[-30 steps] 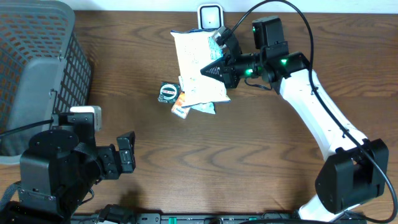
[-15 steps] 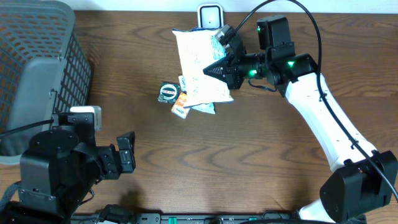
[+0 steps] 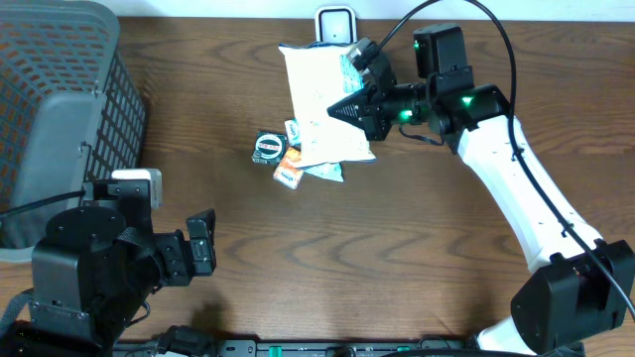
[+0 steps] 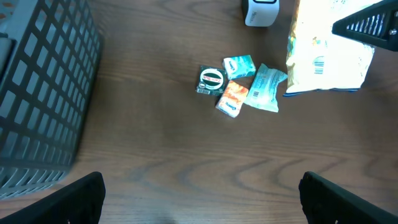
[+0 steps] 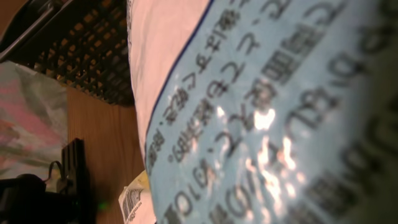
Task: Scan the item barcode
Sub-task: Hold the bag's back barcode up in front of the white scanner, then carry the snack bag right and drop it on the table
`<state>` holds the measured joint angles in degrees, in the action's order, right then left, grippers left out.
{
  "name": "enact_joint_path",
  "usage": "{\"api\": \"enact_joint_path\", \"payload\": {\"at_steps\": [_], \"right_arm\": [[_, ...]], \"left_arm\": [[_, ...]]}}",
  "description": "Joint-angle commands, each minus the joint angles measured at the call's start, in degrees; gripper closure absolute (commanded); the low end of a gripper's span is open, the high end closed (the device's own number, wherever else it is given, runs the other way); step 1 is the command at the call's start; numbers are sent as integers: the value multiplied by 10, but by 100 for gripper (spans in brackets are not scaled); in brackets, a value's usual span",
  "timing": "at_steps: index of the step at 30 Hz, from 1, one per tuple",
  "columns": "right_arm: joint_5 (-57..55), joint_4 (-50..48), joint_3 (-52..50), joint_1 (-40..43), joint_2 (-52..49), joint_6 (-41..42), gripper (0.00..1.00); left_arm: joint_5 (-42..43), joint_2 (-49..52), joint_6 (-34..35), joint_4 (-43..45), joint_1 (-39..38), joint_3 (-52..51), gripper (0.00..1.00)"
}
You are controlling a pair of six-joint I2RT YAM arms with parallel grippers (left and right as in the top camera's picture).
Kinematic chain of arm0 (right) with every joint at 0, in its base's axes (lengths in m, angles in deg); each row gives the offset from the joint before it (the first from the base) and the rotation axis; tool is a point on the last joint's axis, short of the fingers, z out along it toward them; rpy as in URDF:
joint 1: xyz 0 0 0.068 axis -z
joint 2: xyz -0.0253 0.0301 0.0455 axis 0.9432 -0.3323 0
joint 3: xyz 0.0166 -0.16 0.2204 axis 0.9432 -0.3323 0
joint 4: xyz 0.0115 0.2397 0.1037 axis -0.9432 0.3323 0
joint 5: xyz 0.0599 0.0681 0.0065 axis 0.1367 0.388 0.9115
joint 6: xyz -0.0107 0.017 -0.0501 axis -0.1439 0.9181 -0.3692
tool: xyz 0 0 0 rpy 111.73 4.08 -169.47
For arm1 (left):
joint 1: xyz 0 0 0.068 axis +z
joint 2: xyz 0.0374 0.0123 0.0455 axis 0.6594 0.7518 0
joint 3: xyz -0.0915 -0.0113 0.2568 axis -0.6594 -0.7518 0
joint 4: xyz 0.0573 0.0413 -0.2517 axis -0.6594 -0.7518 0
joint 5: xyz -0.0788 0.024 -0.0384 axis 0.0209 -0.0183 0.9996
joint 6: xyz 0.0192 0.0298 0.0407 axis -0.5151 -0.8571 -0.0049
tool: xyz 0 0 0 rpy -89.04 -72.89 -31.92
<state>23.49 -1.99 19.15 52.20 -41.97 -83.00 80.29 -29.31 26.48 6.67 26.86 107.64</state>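
A large white and blue printed bag, the item (image 3: 316, 104), hangs above the table just in front of the white scanner (image 3: 335, 24). My right gripper (image 3: 349, 107) is shut on the bag's right edge. In the left wrist view the item (image 4: 326, 59) shows a small barcode (image 4: 319, 64) on its underside, with the scanner (image 4: 261, 10) to its left. The bag (image 5: 261, 112) fills the right wrist view and hides the jaws there. My left gripper (image 3: 203, 244) stands open and empty at the lower left, its fingers (image 4: 81, 199) wide apart.
A square dark green box, an orange packet (image 3: 288, 175) and a teal packet (image 3: 323, 171) lie under and left of the bag. A dark mesh basket (image 3: 60, 89) stands at the far left, close to the left arm.
My right gripper has lifted the bag a little. The left arm has not moved.
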Motion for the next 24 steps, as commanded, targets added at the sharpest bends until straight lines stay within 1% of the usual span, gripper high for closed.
{"api": "enact_joint_path", "payload": {"at_steps": [1,3,5,9,15,18,20,22,24], "right_arm": [[12,3,16,8,14,-9,99],[-10,11,16,8,14,-9,99],[-56,29,16,8,12,-9,99],[-182,68,12,5,1,-8,99],[-486,91,9,3,-28,83,99],[-674,108,9,3,-34,109,99],[-760,120,9,4,-39,110,99],[-811,132,9,5,-46,110,99],[-820,140,9,7,-56,110,99]], "left_arm": [[-1,2,7,0,2,5,2],[-1,2,7,0,2,5,2],[-1,2,7,0,2,5,2],[-1,2,7,0,2,5,2],[-1,2,7,0,2,5,2],[-1,2,7,0,2,5,2],[-1,2,7,0,2,5,2],[-1,2,7,0,2,5,2],[-1,2,7,0,2,5,2]]}}
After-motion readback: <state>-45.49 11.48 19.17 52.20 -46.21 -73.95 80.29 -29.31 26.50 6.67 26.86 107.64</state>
